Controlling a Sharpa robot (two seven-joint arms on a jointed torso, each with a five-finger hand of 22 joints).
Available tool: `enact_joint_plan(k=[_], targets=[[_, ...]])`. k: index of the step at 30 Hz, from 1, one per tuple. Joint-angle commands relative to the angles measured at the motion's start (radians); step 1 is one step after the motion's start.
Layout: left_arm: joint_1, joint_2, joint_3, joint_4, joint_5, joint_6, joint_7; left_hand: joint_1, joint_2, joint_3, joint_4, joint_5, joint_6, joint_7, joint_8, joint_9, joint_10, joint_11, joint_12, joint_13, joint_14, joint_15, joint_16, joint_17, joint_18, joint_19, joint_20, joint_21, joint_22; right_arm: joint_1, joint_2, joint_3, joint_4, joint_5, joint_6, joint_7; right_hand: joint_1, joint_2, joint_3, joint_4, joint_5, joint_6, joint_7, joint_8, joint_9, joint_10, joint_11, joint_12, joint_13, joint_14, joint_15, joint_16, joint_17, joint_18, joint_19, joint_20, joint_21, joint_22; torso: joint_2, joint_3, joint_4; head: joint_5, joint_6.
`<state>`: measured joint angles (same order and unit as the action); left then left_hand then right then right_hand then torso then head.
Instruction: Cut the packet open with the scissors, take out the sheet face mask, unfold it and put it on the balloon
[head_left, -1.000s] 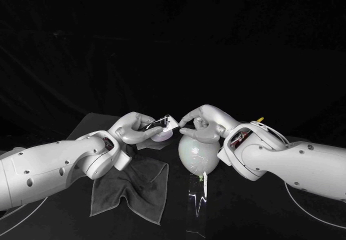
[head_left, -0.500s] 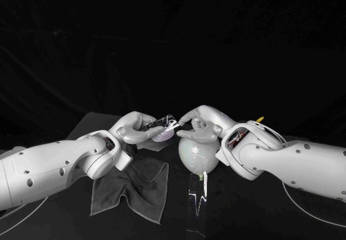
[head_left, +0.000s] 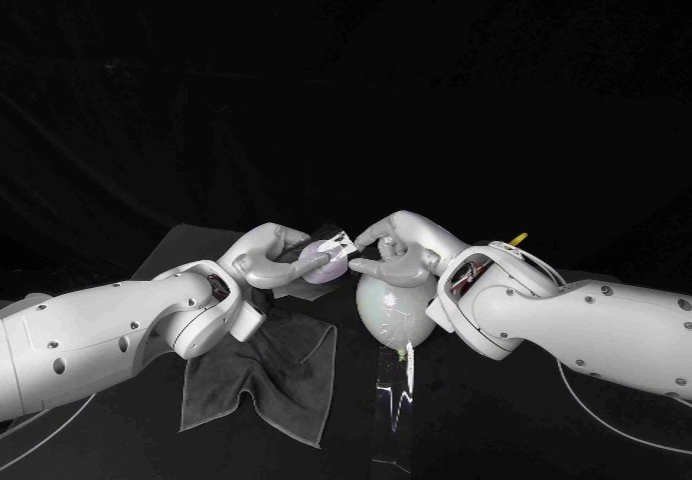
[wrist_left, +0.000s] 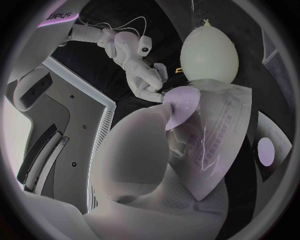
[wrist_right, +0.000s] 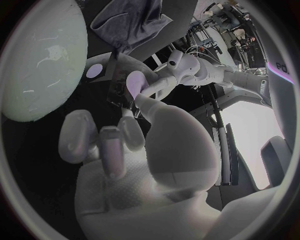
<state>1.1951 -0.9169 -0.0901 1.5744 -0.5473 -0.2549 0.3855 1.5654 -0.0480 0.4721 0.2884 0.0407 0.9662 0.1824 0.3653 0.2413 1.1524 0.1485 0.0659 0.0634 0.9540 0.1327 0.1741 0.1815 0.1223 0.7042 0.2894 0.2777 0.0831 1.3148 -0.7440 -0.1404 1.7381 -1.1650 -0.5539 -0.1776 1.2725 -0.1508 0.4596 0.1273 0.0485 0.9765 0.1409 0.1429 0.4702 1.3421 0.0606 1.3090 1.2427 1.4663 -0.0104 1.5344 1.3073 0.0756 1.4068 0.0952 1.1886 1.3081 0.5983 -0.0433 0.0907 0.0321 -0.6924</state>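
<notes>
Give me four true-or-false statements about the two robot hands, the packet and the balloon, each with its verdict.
1. The left robot hand holds the packet. True.
2. The balloon lies flat on the cloth. False: it sits on a clear stand beside the cloth.
3. A mask covers the balloon. False: the balloon is bare.
4. The right robot hand reaches the packet with its fingertips. True.

Our two hands meet, raised in front of us.
Our left hand (head_left: 277, 258) grips the packet (head_left: 332, 264), forearm angled inward; our right hand (head_left: 392, 252) reaches one finger to the packet's top edge, other fingers curled in.
</notes>
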Motion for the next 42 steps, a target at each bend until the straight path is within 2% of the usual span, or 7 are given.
enact_joint_plan(k=[1, 8, 11, 14, 24, 33, 42], targets=[[0.002, 0.005, 0.002, 0.001, -0.009, 0.017, 0.019, 0.002, 0.009, 0.006, -0.003, 0.007, -0.008, 0.002, 0.004, 0.001, -0.006, -0.002, -0.005, -0.001, -0.007, 0.002, -0.005, 0.001, -0.002, 0.006, 0.0, -0.004, -0.001, -0.001, 0.003, 0.0, 0.007, 0.066, -0.024, 0.049, 0.023, 0.025, 0.017, -0.007, 0.0, 0.027, -0.009, 0.017, 0.007, 0.023, -0.009, 0.022, 0.027, 0.072, -0.004, 0.004, 0.108, 0.001, 0.003, 0.0, 0.012, 0.162, 0.0, 0.0, -0.001, 0.0, 0.0], [0.002, 0.007, 0.002, -0.003, -0.012, 0.017, 0.018, 0.002, 0.009, 0.007, -0.003, 0.007, -0.008, 0.002, 0.004, 0.001, -0.007, -0.002, -0.005, -0.001, -0.007, 0.002, -0.005, 0.001, -0.003, 0.005, 0.0, -0.005, -0.001, -0.001, 0.0, 0.0, 0.007, 0.137, -0.049, 0.069, 0.066, 0.043, 0.034, -0.036, 0.0, 0.084, -0.036, 0.06, 0.029, 0.056, -0.031, 0.057, 0.071, 0.073, -0.021, 0.005, 0.114, 0.0, 0.007, -0.012, 0.02, 0.164, -0.001, 0.0007, -0.0001, 0.0, 0.0], [0.002, 0.007, 0.002, -0.005, -0.013, 0.017, 0.018, 0.002, 0.009, 0.007, -0.003, 0.007, -0.008, 0.002, 0.004, 0.001, -0.007, -0.002, -0.005, -0.001, -0.007, 0.002, -0.005, 0.001, -0.003, 0.005, 0.0, -0.005, -0.001, -0.001, -0.003, 0.0, 0.008, 0.149, -0.051, 0.07, 0.07, 0.042, 0.031, -0.046, 0.0, 0.098, -0.051, 0.085, 0.049, 0.064, -0.044, 0.065, 0.081, 0.073, -0.034, 0.005, 0.115, 0.0, 0.008, -0.024, 0.022, 0.164, -0.001, 0.0005, -0.0001, -0.001, 0.001], [0.002, 0.007, 0.002, -0.007, -0.013, 0.017, 0.018, 0.002, 0.009, 0.007, -0.003, 0.007, -0.008, 0.002, 0.004, 0.001, -0.007, -0.002, -0.005, -0.001, -0.007, 0.002, -0.005, 0.001, -0.003, 0.005, 0.0, -0.005, -0.001, -0.001, -0.007, 0.0, 0.01, 0.158, -0.051, 0.069, 0.068, 0.036, 0.027, -0.049, 0.0, 0.096, -0.054, 0.094, 0.058, 0.063, -0.048, 0.063, 0.08, 0.074, -0.037, 0.005, 0.117, -0.001, 0.008, -0.029, 0.021, 0.164, -0.001, 0.0002, -0.0005, -0.001, 0.002], [0.002, 0.011, 0.002, -0.006, -0.013, 0.018, 0.019, 0.002, 0.009, 0.007, -0.003, 0.007, -0.008, 0.002, 0.004, 0.001, -0.007, -0.002, -0.005, -0.001, -0.007, 0.002, -0.005, 0.001, -0.003, 0.005, 0.0, -0.005, -0.001, -0.001, 0.005, 0.0, 0.004, 0.164, -0.003, 0.051, 0.038, 0.011, 0.005, -0.039, 0.0, 0.055, -0.04, 0.092, 0.071, 0.04, -0.038, 0.035, 0.054, 0.073, -0.033, 0.003, 0.113, 0.001, 0.0, -0.031, 0.004, 0.159, 0.0, -0.0002, 0.0005, -0.005, 0.001], [0.002, 0.014, 0.002, -0.004, -0.013, 0.019, 0.021, 0.002, 0.009, 0.007, -0.003, 0.007, -0.008, 0.002, 0.004, 0.001, -0.007, -0.002, -0.005, -0.001, -0.007, 0.002, -0.005, 0.001, -0.003, 0.005, 0.0, -0.005, -0.001, -0.001, 0.022, 0.0, -0.003, 0.165, 0.031, 0.043, -0.006, -0.022, -0.035, -0.009, 0.0, -0.015, -0.01, 0.055, 0.056, 0.012, -0.012, 0.004, 0.024, 0.07, -0.012, 0.0, 0.105, 0.004, -0.014, -0.018, -0.023, 0.152, 0.0, -0.0007, 0.0003, -0.006, -0.001], [0.002, 0.013, 0.002, -0.002, -0.013, 0.02, 0.022, 0.003, 0.01, 0.009, -0.004, 0.007, -0.009, 0.002, 0.005, 0.002, -0.007, -0.002, -0.005, -0.001, -0.008, 0.003, -0.006, 0.002, -0.003, 0.005, 0.0, -0.005, -0.002, -0.001, 0.03, 0.0, -0.009, 0.17, 0.036, 0.045, -0.012, -0.023, -0.047, 0.002, 0.0, -0.025, -0.004, 0.047, 0.051, 0.01, -0.006, 0.002, 0.024, 0.07, -0.005, 0.0, 0.106, 0.004, -0.016, -0.012, -0.026, 0.151, 0.0, 0.0, 0.0004, -0.007, 0.0]])
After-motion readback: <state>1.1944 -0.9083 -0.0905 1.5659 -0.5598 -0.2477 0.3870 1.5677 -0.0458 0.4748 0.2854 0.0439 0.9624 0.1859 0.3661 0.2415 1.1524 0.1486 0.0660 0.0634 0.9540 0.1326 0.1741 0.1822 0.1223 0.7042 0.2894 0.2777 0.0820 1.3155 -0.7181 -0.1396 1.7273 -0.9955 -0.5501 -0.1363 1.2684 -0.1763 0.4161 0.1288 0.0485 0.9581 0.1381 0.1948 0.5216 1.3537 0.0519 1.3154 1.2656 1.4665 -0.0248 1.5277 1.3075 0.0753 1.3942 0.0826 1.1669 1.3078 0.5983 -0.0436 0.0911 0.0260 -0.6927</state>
